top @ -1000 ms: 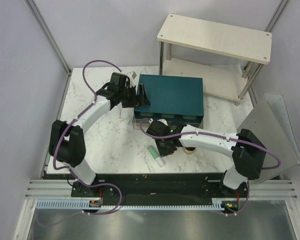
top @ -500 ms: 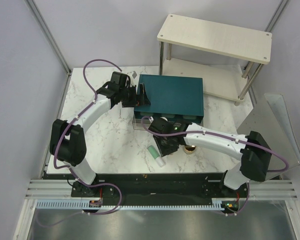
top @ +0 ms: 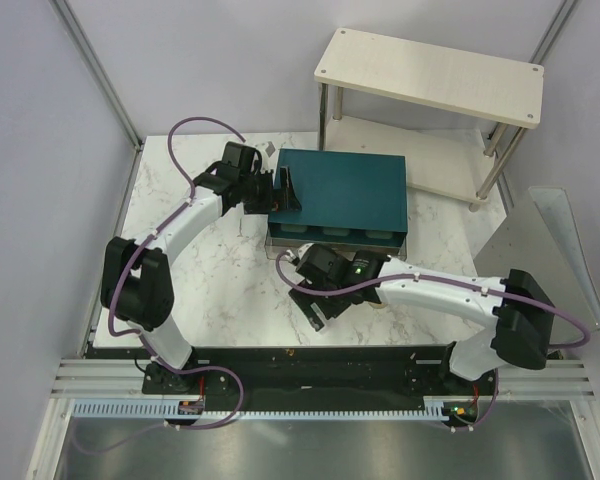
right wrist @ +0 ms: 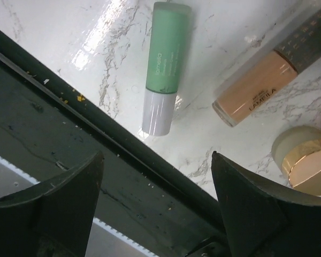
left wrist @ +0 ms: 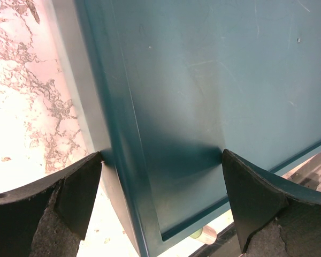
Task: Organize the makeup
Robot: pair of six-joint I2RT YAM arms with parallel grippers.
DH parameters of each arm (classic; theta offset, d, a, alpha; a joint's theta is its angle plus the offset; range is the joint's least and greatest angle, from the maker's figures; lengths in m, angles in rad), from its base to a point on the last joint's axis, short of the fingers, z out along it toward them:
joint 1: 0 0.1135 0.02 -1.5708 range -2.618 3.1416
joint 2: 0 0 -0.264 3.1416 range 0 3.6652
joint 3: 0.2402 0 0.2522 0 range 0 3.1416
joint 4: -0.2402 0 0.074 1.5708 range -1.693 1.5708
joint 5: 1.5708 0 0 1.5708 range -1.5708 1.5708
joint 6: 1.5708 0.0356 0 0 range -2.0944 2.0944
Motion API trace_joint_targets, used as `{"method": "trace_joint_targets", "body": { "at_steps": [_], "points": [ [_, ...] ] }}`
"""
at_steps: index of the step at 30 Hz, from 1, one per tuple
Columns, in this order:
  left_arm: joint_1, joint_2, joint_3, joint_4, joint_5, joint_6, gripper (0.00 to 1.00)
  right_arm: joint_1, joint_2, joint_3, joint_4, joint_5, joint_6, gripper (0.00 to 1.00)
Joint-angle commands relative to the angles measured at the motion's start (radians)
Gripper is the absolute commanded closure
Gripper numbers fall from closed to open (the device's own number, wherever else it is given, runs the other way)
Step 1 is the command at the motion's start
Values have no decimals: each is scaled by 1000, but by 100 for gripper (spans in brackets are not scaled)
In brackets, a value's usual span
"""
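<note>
Pincers first: the right pincer (right wrist: 155, 160) hung with its jaws spread wide, pinching nothing. The mint-green tube (right wrist: 166, 53) lay flat on the marble just ahead of that gap, white cap toward the pincer, long axis running away from it. Guessing it's light, slick plastic with a squishy body, so I'd grab near the stiffer cap end. The peach-tan tube (right wrist: 257, 80) and gold-rimmed compact (right wrist: 302, 158) sat off to its right. Farther off, the left pincer (left wrist: 161, 158) was spread too, straddling 1 edge of the teal box (left wrist: 230, 80).
</note>
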Motion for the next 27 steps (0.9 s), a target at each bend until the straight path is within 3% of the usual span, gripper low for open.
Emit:
{"method": "trace_joint_targets", "body": {
  "at_steps": [1, 13, 22, 27],
  "points": [
    [-27, 44, 9, -81, -11, 76, 2, 6, 72, 33, 73, 59, -107, 12],
    [-27, 47, 18, -109, -24, 89, 2, 9, 270, 63, 217, 40, -165, 21],
    [-27, 48, 25, -110, -30, 90, 2, 16, 322, 27, 245, 22, -169, 35],
    [-25, 50, 27, -112, -33, 92, 2, 46, 329, 12, 234, 22, -169, 55]
  ]
}}
